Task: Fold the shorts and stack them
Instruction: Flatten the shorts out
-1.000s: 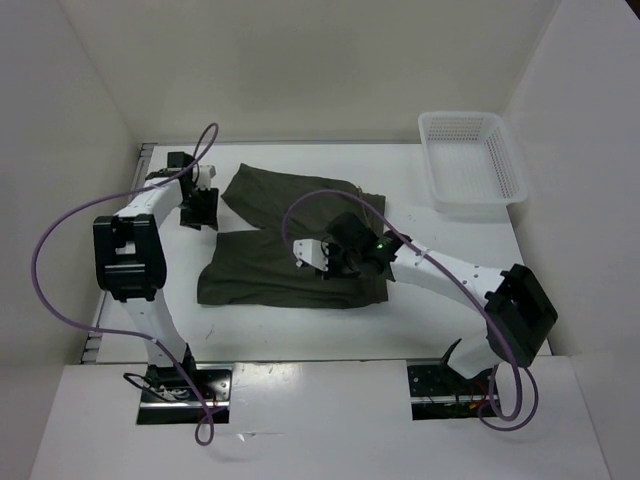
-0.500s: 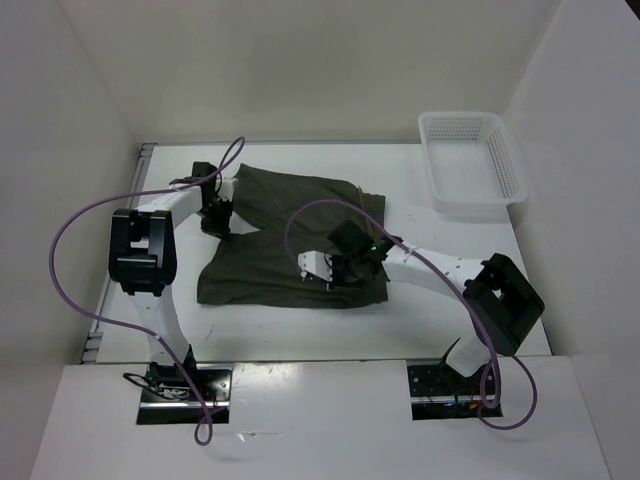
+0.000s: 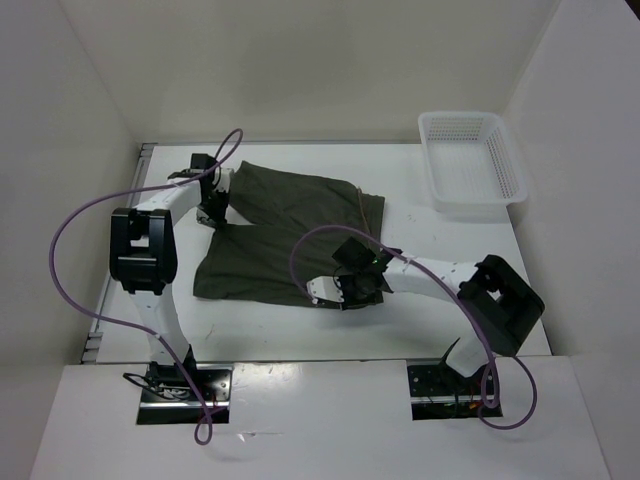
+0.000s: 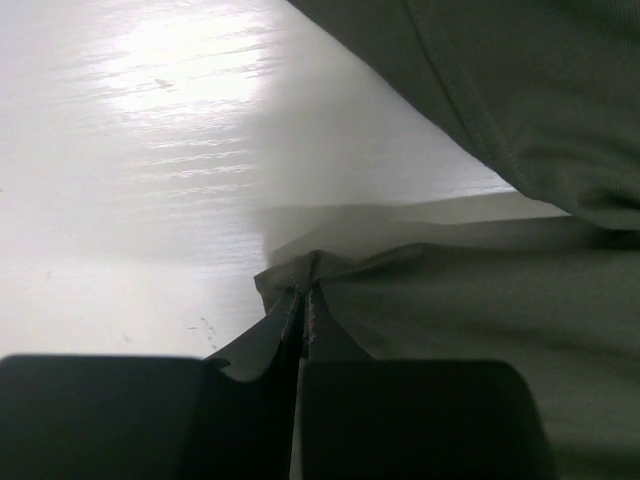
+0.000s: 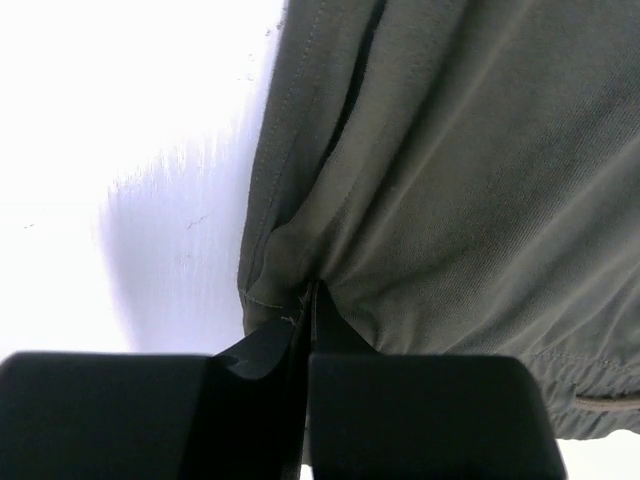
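Observation:
The dark olive-green shorts (image 3: 280,235) lie spread on the white table, two legs pointing left. At the far-left edge of the cloth, between the two legs, my left gripper (image 3: 217,212) is shut on a pinch of fabric (image 4: 300,275). My right gripper (image 3: 345,292) is shut on the near right corner of the shorts (image 5: 300,285), at the hem. In both wrist views the black fingers (image 4: 270,340) (image 5: 265,345) meet with cloth bunched between the tips.
A white mesh basket (image 3: 470,165) stands at the far right of the table. White walls enclose the table on three sides. Purple cables loop over both arms.
Both grippers went from open to shut on the cloth. The left one moved right onto the shorts' edge. The right one slid toward the near edge, then shut on the corner.

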### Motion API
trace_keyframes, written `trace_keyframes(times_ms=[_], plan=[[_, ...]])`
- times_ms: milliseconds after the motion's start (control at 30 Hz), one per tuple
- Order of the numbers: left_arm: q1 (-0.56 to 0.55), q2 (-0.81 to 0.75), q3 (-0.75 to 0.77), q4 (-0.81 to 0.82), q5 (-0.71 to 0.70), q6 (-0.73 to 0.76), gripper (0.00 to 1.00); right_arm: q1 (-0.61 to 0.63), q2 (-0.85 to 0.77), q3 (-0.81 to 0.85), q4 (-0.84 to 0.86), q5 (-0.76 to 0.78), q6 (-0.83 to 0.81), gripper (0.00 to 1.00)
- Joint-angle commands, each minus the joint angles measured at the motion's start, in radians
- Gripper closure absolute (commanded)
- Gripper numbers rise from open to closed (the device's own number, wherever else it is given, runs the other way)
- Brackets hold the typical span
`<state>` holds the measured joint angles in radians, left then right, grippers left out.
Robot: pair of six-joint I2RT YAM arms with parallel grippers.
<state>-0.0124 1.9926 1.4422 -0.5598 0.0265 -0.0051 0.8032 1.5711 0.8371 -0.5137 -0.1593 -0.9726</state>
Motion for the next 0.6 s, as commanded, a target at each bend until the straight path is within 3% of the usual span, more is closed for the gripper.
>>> trace_keyframes(times_ms=[0, 133, 233, 333, 567], plan=[[0.020, -0.028, 0.067, -0.011, -0.091, 0.005, 1.00, 0.020, 0.003, -0.050, -0.039, -0.012, -0.031, 1.00], [0.042, -0.048, 0.087, -0.022, -0.091, 0.005, 0.99, 0.030, -0.010, -0.059, -0.037, 0.006, -0.076, 1.00], [0.042, -0.029, 0.087, -0.043, -0.103, 0.005, 0.99, 0.074, -0.010, -0.059, -0.116, 0.059, -0.217, 1.00], [0.042, -0.029, 0.054, -0.034, -0.117, 0.005, 0.98, 0.083, 0.010, -0.059, -0.180, 0.060, -0.239, 1.00], [0.042, -0.020, 0.035, -0.015, -0.008, 0.005, 0.80, 0.093, -0.041, -0.032, -0.154, 0.041, -0.167, 1.00]])
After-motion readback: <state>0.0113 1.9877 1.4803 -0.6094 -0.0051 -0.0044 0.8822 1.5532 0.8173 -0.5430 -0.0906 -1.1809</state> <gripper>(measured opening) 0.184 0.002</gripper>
